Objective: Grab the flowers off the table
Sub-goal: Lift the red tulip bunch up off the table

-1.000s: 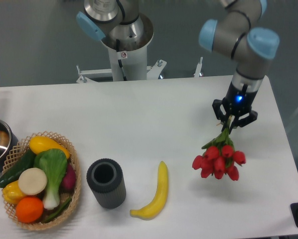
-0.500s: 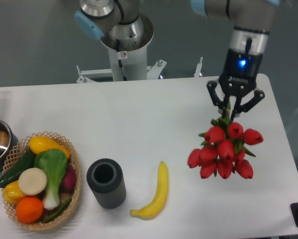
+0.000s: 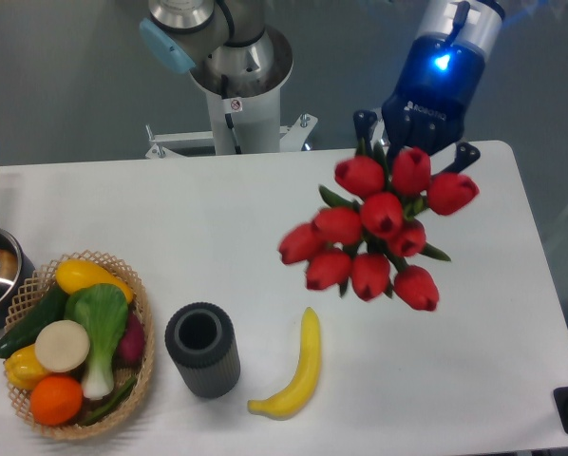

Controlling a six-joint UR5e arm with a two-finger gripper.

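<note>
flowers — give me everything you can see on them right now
The flowers are a bunch of about ten red tulip heads with bits of green leaf poking out between them; they look artificial. The stems are hidden behind the heads, running up toward the gripper, which seems to hold them. The bunch hangs in the air, heads toward the camera, clear of the table. It sits over the table's right half, above and right of the banana. Nothing else touches it.

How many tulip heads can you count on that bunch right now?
10 on the flowers under the gripper: three along the top, three across the middle, four along the bottom. More may be hidden behind these.
</note>
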